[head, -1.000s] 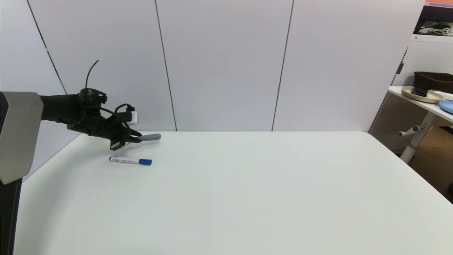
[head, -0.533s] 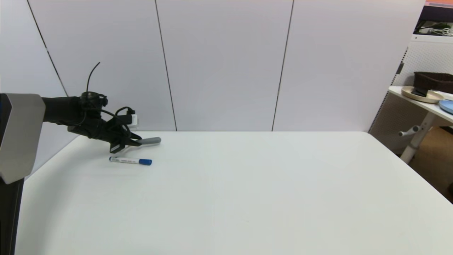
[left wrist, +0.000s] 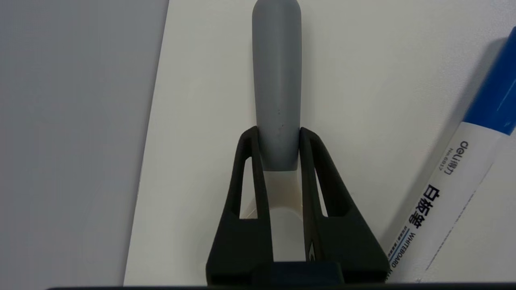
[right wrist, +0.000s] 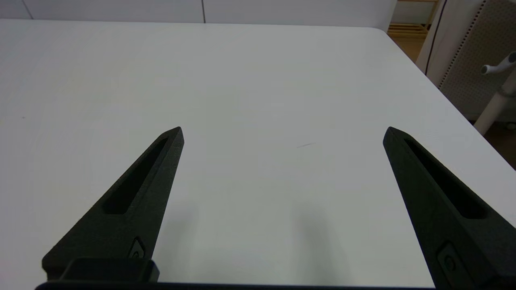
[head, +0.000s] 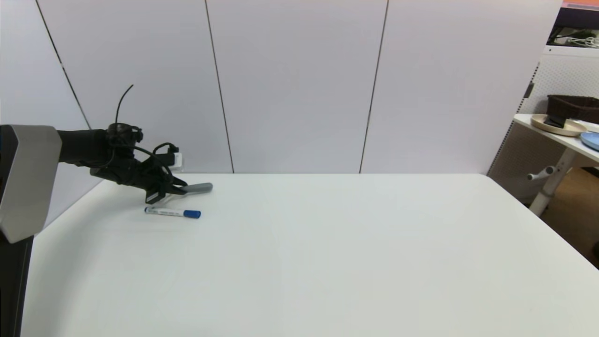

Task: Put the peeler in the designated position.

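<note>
The peeler [head: 199, 187] lies low at the table's far left, its rounded grey handle [left wrist: 277, 80] pointing right. My left gripper [head: 174, 188] is shut on the peeler where the grey handle meets the cream head; in the left wrist view both black fingers [left wrist: 252, 161] press its sides, and the left gripper [left wrist: 279, 139] hides most of the cream head and the blade. The peeler rests on or just above the tabletop, close to the wall. My right gripper [right wrist: 282, 131] stands open over bare table, out of the head view.
A white marker pen with a blue cap [head: 172, 213] lies just in front of the peeler, also close beside the gripper [left wrist: 451, 193]. The back wall panels [head: 299, 84] rise right behind. A side table with dishes [head: 561, 126] stands beyond the right edge.
My left gripper has sunk a little toward the table with the peeler still held; the handle now sits lower. The marker has not moved.
</note>
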Controlling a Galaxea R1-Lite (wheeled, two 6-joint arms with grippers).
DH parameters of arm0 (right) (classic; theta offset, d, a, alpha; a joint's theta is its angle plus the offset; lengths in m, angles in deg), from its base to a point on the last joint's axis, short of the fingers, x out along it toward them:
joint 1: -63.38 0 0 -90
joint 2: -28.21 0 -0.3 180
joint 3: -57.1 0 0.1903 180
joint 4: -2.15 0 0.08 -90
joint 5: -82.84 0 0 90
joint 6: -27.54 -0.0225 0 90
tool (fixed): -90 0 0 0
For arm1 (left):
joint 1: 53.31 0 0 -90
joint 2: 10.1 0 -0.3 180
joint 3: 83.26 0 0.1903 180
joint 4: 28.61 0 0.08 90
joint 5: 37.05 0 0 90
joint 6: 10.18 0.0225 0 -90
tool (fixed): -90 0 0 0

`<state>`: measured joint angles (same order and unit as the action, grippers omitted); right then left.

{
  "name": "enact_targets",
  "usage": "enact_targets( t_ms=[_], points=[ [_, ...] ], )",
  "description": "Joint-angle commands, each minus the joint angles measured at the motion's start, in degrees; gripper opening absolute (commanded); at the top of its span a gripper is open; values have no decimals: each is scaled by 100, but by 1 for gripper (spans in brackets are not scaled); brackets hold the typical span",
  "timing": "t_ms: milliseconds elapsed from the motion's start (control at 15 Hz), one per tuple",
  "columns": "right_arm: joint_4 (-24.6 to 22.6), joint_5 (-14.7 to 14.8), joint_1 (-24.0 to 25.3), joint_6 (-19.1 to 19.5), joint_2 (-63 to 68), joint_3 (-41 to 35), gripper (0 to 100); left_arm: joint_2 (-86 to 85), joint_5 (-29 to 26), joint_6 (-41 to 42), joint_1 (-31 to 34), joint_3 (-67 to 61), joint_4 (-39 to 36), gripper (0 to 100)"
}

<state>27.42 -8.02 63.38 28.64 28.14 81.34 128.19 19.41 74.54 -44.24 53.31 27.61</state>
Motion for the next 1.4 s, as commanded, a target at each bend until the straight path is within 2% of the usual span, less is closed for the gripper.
enact_targets(
  t_ms=[67, 467, 733, 867, 1067, 1400],
  points=[
    [3, -3, 0, 5, -1, 0, 100, -13, -21, 44, 7, 0, 19, 100],
    [3, -3, 0, 5, -1, 0, 100, -593, -4, 71, -37, -26, 134, 100],
    [3, -3, 0, 5, -1, 0, 100, -2087, 102, 18, -125, -422, 1206, 100],
    [3, -3, 0, 5, -1, 0, 100, -3054, 110, -211, -125, -1195, 1285, 100],
    [3, -3, 0, 5, -1, 0, 100, -4794, 198, -1388, -116, -2566, 1259, 100],
    [3, -3, 0, 5, -1, 0, 100, -7721, 910, -3814, -230, -4561, 969, 100]
  ],
)
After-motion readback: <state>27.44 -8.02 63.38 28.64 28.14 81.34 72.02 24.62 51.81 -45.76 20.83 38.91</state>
